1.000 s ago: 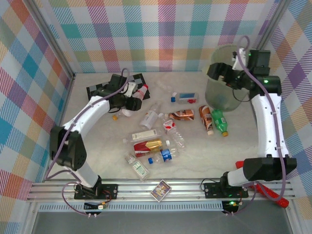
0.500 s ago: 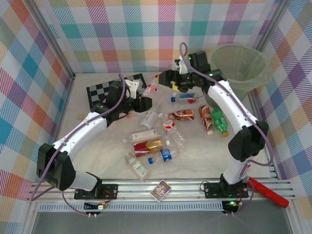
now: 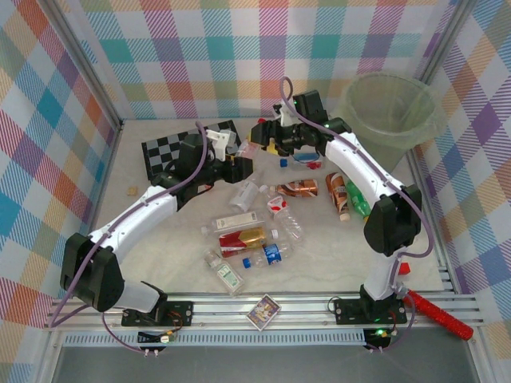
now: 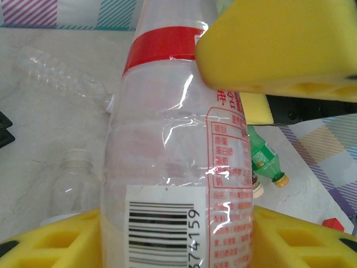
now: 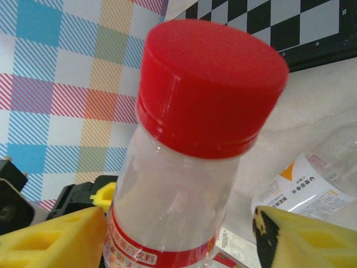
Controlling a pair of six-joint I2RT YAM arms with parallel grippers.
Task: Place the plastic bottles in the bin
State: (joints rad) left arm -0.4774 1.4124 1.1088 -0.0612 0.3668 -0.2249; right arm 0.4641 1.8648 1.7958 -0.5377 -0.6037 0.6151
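Above table rear: left hand clamps red-capped bottle; right hand reaches across, jaws half-open astride cap end.

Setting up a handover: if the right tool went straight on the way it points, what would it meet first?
The red-capped bottle held by the left tool. Its neck sits between the open fingers of the right tool, so contact looks close, though depth is unclear.

Place: a robot test cell, of the kind found in a lab.
Walls: bright plaid cloth panels close it in at 9, 12 and 3 o'clock.
Frame: a bare aluminium rail at 6 o'clock, with the left arm and right arm bolted to it.
Surface: pale, marble-look, strewn with plastic bottles.
Bin: pale green, at 2 o'clock.
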